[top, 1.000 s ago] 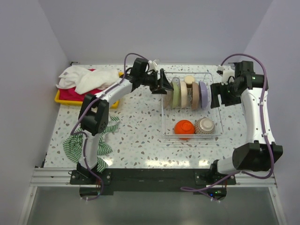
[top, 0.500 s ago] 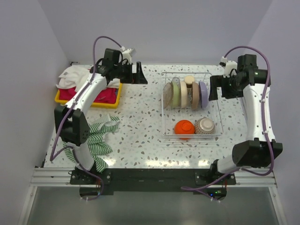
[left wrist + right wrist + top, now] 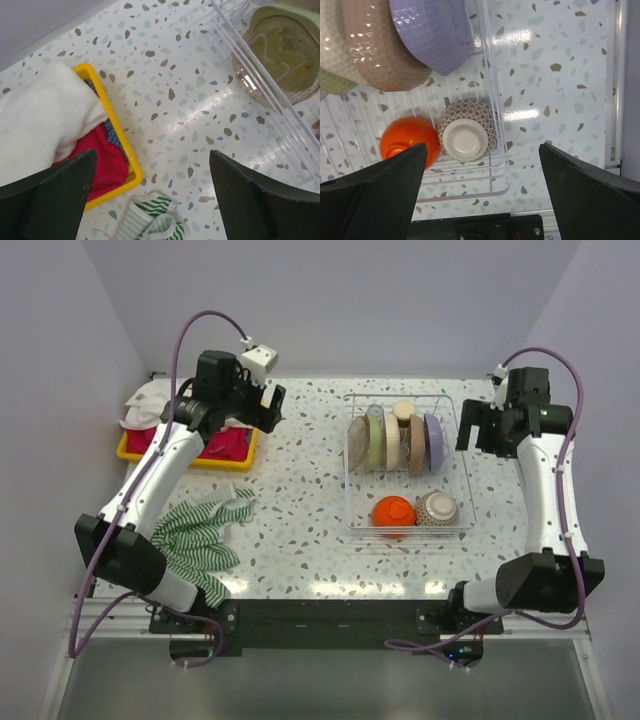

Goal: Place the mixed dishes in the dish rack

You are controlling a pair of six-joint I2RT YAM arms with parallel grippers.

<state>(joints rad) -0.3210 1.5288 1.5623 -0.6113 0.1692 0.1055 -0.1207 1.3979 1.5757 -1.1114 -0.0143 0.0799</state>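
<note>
The dish rack (image 3: 348,490) stands on the speckled surface (image 3: 300,500) between the two hands, much nearer the right hand (image 3: 468,428) than the left hand (image 3: 270,405). From above, both hands hang off the surface. Their fingers are hard to judge there, but each wrist camera settles it.

The left wrist view shows the left hand (image 3: 152,152) spread wide with nothing held between its fingers. The yellow tray (image 3: 117,130) with its white towel (image 3: 40,115) lies off its left finger, and the green striped cloth (image 3: 150,215) is just below the gap. The rack's wires (image 3: 260,85) run beyond its right finger. This view also shows a clear glass (image 3: 248,82) pressed against the green plate (image 3: 285,50).

The right wrist view shows the right hand (image 3: 482,146) just as wide and holding nothing. Between its fingers and towards the left one, inside the rack (image 3: 490,95), sit the orange bowl (image 3: 402,137) and the patterned grey-white bowl (image 3: 466,136), side by side with their feet up. The lilac plate (image 3: 432,30) and a tan plate (image 3: 380,50) stand on edge beyond them.

Only the top view shows the beige cup (image 3: 403,411), at the rack's far side behind the row of plates.
</note>
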